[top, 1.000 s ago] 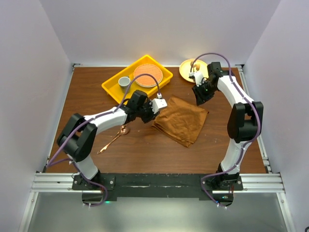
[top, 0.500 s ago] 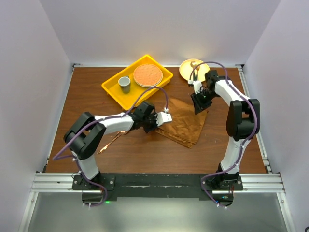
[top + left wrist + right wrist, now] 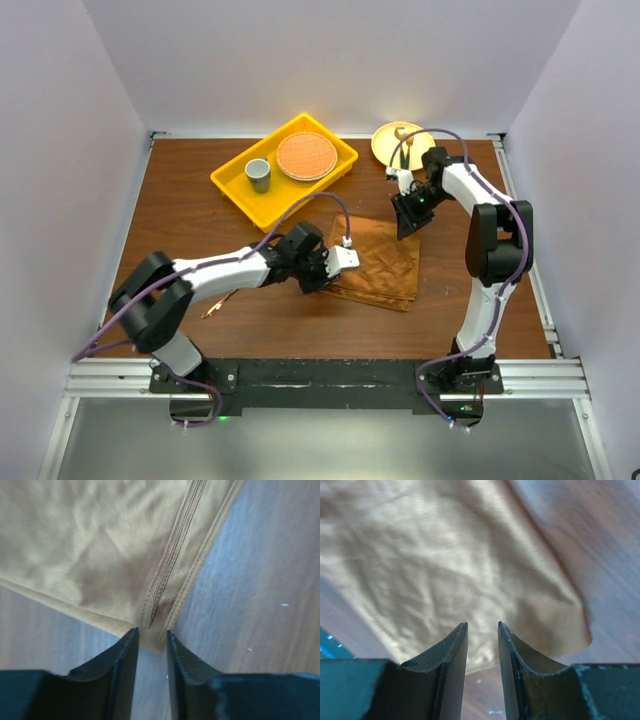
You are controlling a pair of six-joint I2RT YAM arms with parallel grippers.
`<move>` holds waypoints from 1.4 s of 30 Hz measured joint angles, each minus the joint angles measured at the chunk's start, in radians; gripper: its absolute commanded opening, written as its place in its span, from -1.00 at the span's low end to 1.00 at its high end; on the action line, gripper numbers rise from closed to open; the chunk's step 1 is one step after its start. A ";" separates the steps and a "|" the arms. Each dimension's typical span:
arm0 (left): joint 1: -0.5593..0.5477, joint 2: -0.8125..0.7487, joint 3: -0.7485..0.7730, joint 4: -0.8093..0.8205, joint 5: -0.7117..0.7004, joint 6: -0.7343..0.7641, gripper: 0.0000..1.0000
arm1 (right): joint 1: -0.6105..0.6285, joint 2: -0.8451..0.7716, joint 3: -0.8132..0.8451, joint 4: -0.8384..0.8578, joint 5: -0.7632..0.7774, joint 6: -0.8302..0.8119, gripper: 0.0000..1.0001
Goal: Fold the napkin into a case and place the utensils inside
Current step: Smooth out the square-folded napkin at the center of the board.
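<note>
The napkin [image 3: 385, 262] lies on the counter [image 3: 190, 225] right of centre, between my two arms, as a flat, roughly square packet with more than one layer. My left wrist view shows two stitched hems running side by side down to its near left corner, so I judge at least one fold is made. It is too wide to be the narrow case the task asks for, so more folding is left. My left jaws stand a narrow gap apart with that hemmed corner reaching in between their tips. Bare counter shows in the gap and I see nothing clamped, so I take them as slightly spread rather than pinching. My right jaws are also a narrow gap apart, low over the far right part of the cloth, which runs under the tips. Whether they touch it I cannot tell, but they hold nothing. The spoon [image 3: 220, 304] lies on the counter well to the left, partly hidden under my left arm and well apart from the napkin. So the placing step has not begun. By my reckoning I am somewhere in the middle of the folding, with the case unfinished and the loading ahead.
</note>
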 measured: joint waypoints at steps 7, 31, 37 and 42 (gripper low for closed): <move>-0.008 -0.150 0.045 0.031 0.053 0.079 -0.17 | -0.007 -0.229 -0.064 -0.055 -0.049 0.058 -0.24; -0.118 0.124 0.102 0.002 0.031 0.487 -0.23 | -0.174 -0.292 -0.304 -0.076 -0.106 0.245 -0.17; -0.122 0.160 0.120 0.009 0.024 0.495 -0.23 | -0.185 -0.292 -0.304 -0.075 -0.106 0.248 -0.17; -0.125 0.175 0.146 0.022 0.021 0.495 -0.23 | -0.195 -0.292 -0.304 -0.075 -0.106 0.248 -0.18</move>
